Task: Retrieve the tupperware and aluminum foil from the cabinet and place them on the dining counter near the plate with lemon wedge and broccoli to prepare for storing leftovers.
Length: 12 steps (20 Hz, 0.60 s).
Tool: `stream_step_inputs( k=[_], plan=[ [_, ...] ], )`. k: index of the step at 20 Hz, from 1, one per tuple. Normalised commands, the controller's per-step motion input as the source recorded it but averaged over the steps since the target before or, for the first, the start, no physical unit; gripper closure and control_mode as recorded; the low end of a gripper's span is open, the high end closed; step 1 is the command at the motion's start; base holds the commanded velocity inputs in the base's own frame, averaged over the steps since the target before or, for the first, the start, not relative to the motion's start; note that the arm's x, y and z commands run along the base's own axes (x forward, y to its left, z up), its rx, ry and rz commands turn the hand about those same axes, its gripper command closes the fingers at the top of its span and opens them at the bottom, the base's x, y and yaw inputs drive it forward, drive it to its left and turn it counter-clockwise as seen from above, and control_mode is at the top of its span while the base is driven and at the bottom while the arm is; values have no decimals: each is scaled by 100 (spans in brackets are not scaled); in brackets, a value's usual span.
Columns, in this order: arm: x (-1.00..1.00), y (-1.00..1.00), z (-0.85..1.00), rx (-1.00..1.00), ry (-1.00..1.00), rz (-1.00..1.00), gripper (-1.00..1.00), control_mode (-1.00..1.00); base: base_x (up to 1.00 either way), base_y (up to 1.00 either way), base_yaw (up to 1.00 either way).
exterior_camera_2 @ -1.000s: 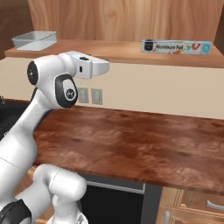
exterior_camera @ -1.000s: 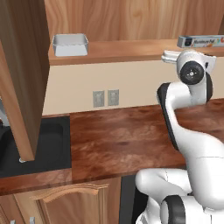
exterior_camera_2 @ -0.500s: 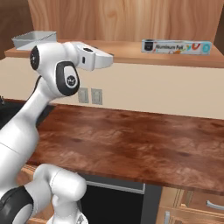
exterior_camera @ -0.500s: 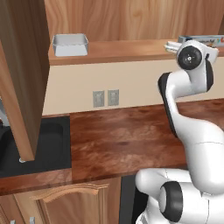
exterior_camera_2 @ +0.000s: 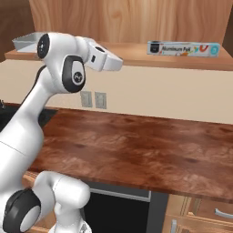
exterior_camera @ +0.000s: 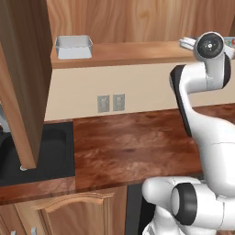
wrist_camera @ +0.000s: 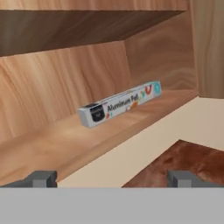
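Note:
The aluminum foil (exterior_camera_2: 183,48) (wrist_camera: 119,104) is a long white-and-silver box lying on the shelf (exterior_camera_2: 136,57) of the open cabinet (exterior_camera: 23,78). The tupperware (exterior_camera: 73,47) (exterior_camera_2: 25,42), a shallow pale container, sits at the shelf's left end. My gripper (exterior_camera_2: 117,63) (wrist_camera: 113,179) is open and empty. It hovers at shelf height in front of the shelf's edge, between the two things and left of the foil. It touches neither. The dining counter, the plate, the lemon wedge and the broccoli are out of view.
Below the shelf runs a reddish-brown wall counter (exterior_camera: 133,147) with a black sink (exterior_camera: 46,151) at its left. Two outlets (exterior_camera: 111,103) sit on the cream backsplash. The cabinet's door (exterior_camera: 20,114) hangs open at the far left, over the sink.
The arm has lifted, and the hand now stands a little higher and farther right, level with the shelf. The gripper has stayed open. The foil and tupperware have not moved.

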Motion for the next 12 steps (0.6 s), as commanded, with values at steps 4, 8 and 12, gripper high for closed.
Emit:
stream_step_inputs(
  k=[4, 8, 12],
  plan=[
    [7, 0, 1, 2, 7, 0, -100, -100, 0, 0, 0],
    [13, 0, 0, 0, 8, 0, -100, -100, 0, 0, 0],
    [23, 0, -2, 0, 9, 0, -100, -100, 0, 0, 0]
  ],
)
